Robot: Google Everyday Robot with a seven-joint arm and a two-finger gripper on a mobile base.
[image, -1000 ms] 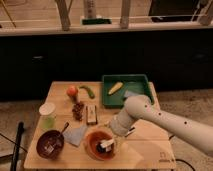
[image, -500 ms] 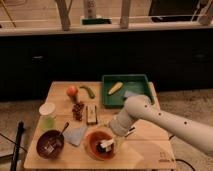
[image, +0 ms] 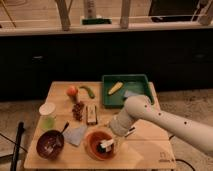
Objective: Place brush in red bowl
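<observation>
No visible shift since half a second ago: arm and items hold the same places. Gripper [image: 116, 141]: low over the right rim of the red bowl [image: 95, 150], at the front of the wooden table [image: 145, 145]; whether it grips or is spread, cannot tell. Brush [image: 106, 145]: pale handle end lying inside the red bowl, just beside the gripper. Maroon bowl [image: 49, 145]: front left, dark-handled utensil [image: 63, 128] leaning on its rim. Grey cloth [image: 76, 134]: between the two bowls. Green tray [image: 127, 90]: rear right, holding a yellow corn cob [image: 115, 88]. Cup [image: 47, 116]: left edge.
</observation>
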